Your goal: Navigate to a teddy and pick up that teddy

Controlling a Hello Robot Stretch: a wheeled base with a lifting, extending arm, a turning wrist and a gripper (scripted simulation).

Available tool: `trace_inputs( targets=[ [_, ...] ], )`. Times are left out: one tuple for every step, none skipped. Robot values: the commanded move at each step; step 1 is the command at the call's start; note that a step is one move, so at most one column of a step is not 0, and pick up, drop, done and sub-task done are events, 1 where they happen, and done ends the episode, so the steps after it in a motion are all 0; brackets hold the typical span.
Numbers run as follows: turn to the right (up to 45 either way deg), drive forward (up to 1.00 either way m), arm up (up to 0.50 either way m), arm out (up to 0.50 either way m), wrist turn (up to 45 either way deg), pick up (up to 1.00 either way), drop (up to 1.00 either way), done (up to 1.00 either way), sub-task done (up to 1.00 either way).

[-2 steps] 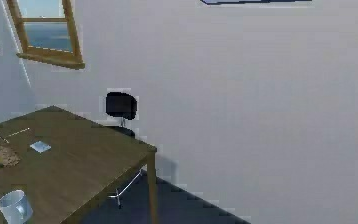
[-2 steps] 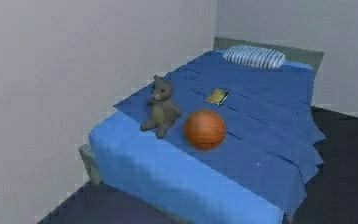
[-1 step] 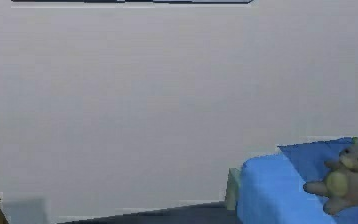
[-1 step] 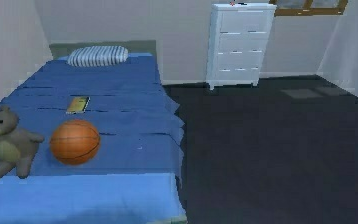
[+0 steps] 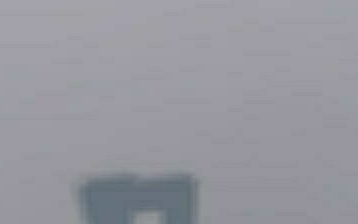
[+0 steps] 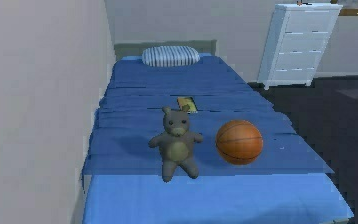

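A grey-brown teddy (image 6: 176,143) sits upright on a blue bed (image 6: 137,100), near the bed's lower middle in the arm side view. Right beside the teddy, toward the view's right, lies an orange basketball (image 6: 240,141).
A striped pillow (image 6: 171,56) lies at the bed's far end, and a small flat yellowish item (image 6: 188,104) lies behind the teddy. A white dresser (image 6: 300,44) stands at the upper right on dark floor (image 6: 332,120). A pale wall (image 6: 37,110) runs along the left. A plain grey wall (image 5: 177,80) stands close ahead.
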Motion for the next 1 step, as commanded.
trace_inputs(
  targets=[
    [0.0, 0.0, 0.5, 0.0, 0.0, 0.0, 0.0, 0.0, 0.0]
  ],
)
